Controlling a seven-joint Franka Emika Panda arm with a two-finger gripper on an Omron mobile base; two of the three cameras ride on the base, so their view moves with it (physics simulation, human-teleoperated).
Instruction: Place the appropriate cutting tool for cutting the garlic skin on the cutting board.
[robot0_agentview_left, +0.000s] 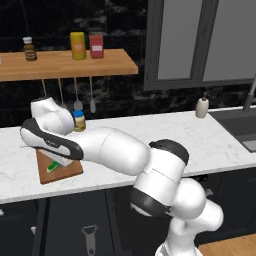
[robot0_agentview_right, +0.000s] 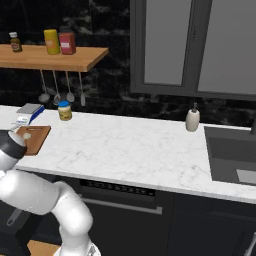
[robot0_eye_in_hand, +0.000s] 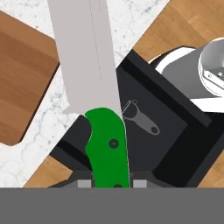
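knife pinched between shut fingers

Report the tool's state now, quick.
Tool: shut on the knife, gripping its green handle, blade pointing away from the hand.

white marble counter with cutting board, blue-lidded jar (near the wall), soap dispenser
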